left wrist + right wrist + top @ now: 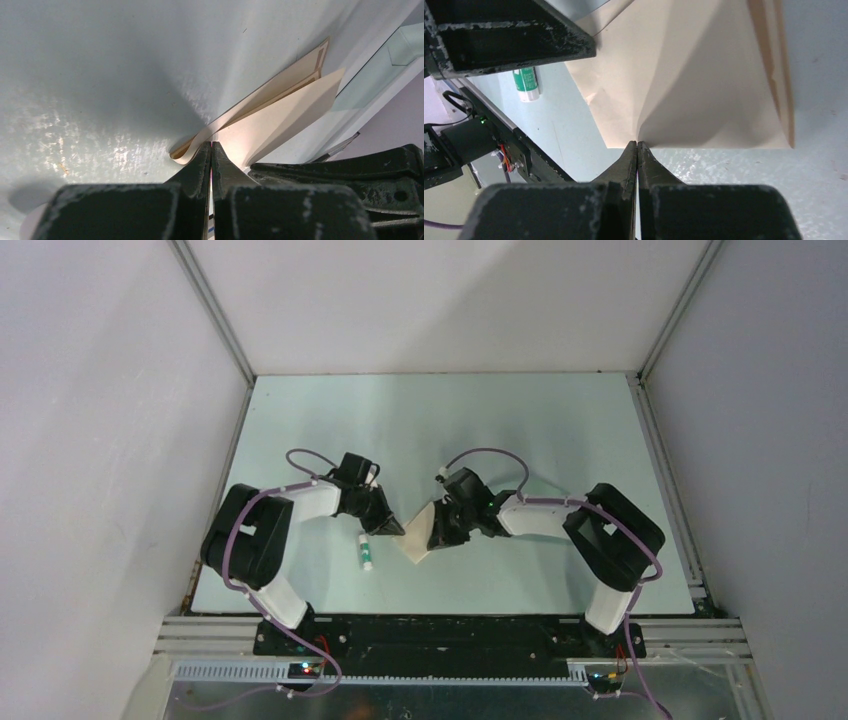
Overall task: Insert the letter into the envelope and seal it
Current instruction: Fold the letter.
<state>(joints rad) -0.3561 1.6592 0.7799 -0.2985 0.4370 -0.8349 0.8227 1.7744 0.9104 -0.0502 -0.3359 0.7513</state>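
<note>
Evidently early on: left gripper [211, 150] and right gripper [637, 147] each pinch the doubled-over letter [704, 90] between closed fingers [628, 167] above the worktop [450, 420]; insertion and sealing remain undone.

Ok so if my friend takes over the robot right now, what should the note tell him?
Left gripper: shut, pinching the letter at its curled fold.
Right gripper: shut, pinching the letter's opposite edge.
Letter: mid-table between the two arms, bent double.
Glue stick: lying on the table, just left of the letter.
Envelope: I cannot pick it out in any view, so find it first.
Done: letter gripped by both arms and folded over.
Left: slide the letter into the envelope, then seal the flap.
</note>
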